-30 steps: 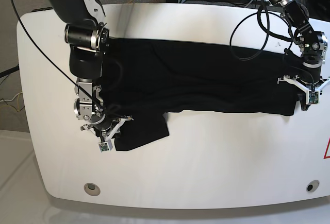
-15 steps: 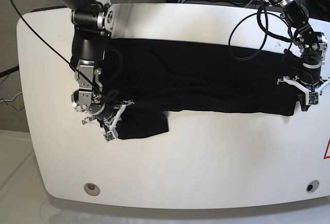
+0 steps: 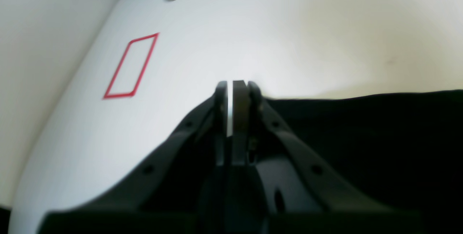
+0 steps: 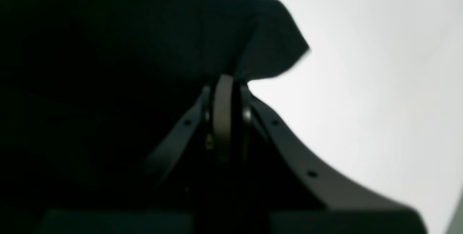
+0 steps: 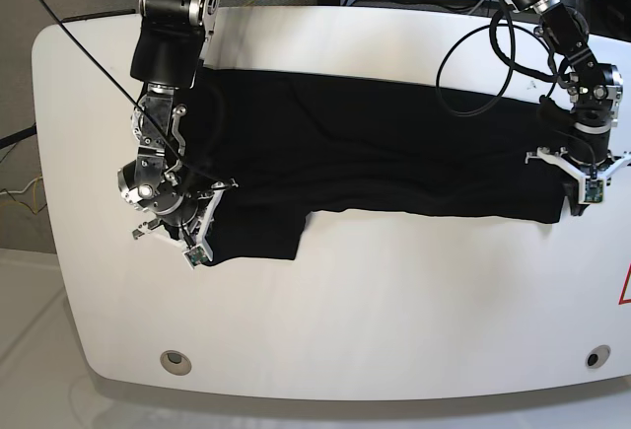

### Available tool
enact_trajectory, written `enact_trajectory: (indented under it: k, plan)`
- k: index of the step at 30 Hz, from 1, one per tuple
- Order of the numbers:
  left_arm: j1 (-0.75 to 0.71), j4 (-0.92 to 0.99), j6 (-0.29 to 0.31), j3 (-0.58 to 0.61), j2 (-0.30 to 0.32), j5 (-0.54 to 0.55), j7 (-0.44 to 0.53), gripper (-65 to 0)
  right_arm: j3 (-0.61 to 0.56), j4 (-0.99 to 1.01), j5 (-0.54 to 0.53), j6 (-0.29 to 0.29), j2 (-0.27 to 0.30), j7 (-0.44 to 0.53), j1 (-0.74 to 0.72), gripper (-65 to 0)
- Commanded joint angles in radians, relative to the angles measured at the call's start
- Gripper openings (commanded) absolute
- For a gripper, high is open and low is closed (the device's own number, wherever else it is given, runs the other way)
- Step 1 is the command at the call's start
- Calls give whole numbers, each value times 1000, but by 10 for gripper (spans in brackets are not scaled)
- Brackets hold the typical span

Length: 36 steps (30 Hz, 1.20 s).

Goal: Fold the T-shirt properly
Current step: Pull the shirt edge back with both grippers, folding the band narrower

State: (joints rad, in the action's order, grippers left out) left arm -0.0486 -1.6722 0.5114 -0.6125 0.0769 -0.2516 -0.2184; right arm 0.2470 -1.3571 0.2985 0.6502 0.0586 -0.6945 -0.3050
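Base view: my right gripper (image 5: 197, 248) clamps the large black soft cloth T-shirt (image 5: 375, 158) sleeve edge; left gripper (image 5: 582, 200) pinched shut on its opposite end, white table (image 5: 394, 330) underneath.

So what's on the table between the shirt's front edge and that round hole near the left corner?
Nothing: bare white table between T-shirt and hole, base view.
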Motion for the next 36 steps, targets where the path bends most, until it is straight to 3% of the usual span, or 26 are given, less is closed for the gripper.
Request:
enact_trajectory:
  k: [1,7,19,26,36]
  plan:
    - [13,-16,-7,1,13,10,27,-633,-1,-75,-9,7,4,-23,-10,-650]
    - [13,-16,-7,1,11,10,27,-633,-1,-196,-8,9,-24,-104,25,-650]
    - [13,4,-7,3,8,10,27,-633,-1,-488,-15,10,-27,-274,149,-650]
    - [14,43,-7,4,10,10,27,-633,-2,-605,-6,48,-24,-388,212,-650]
    - [14,45,-7,4,10,10,27,-633,-1,-643,-5,48,-24,-439,312,-650]
